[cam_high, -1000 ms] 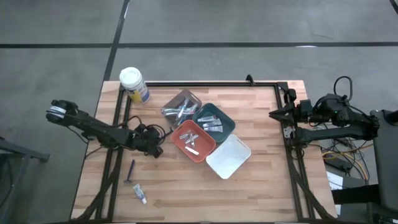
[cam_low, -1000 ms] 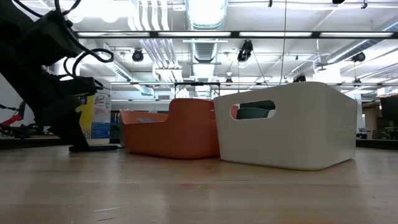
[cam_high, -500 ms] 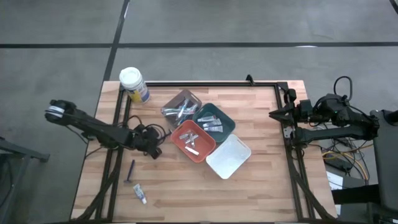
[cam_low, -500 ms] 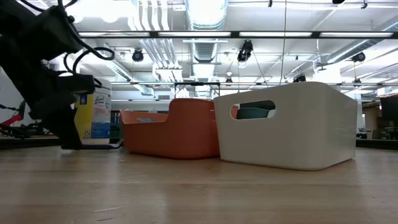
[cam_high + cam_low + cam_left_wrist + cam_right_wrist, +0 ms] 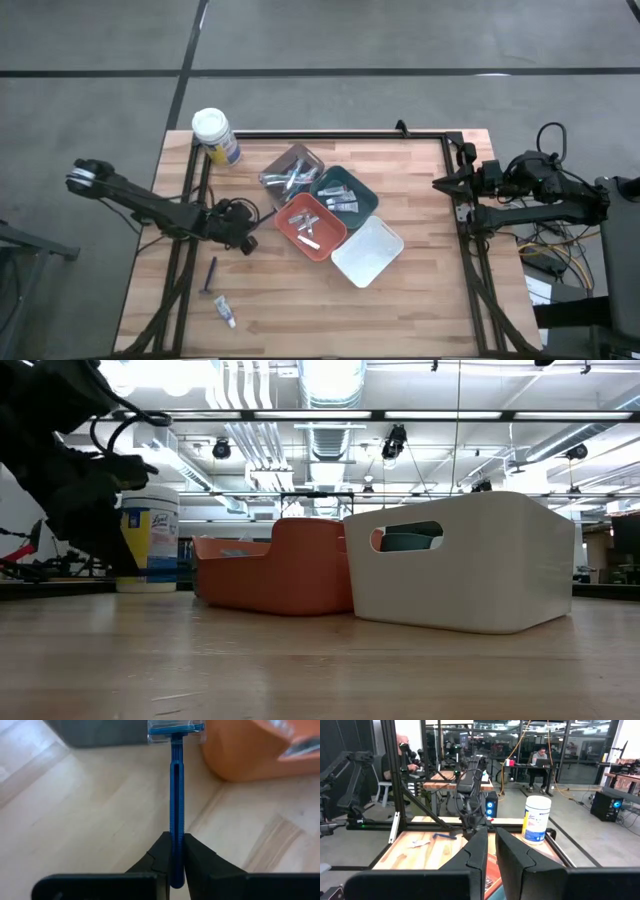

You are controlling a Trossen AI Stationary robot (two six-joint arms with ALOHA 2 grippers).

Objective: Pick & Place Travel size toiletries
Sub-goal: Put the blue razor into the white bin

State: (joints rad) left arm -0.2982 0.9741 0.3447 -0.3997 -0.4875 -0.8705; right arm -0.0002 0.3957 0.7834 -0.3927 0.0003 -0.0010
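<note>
Wooden table (image 5: 420,300), razor (image 5: 176,795) in left tool (image 5: 172,855)

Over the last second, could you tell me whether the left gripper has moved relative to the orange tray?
Yes. The left gripper, shut on the blue razor, has drawn back slightly from the orange tray, toward the table's left edge.

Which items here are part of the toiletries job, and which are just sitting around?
Job: blue razor in the left gripper; second razor and small tube on the table; tubes in the teal tray.
Idle: canister, white tray, right gripper at the table's edge.
</note>
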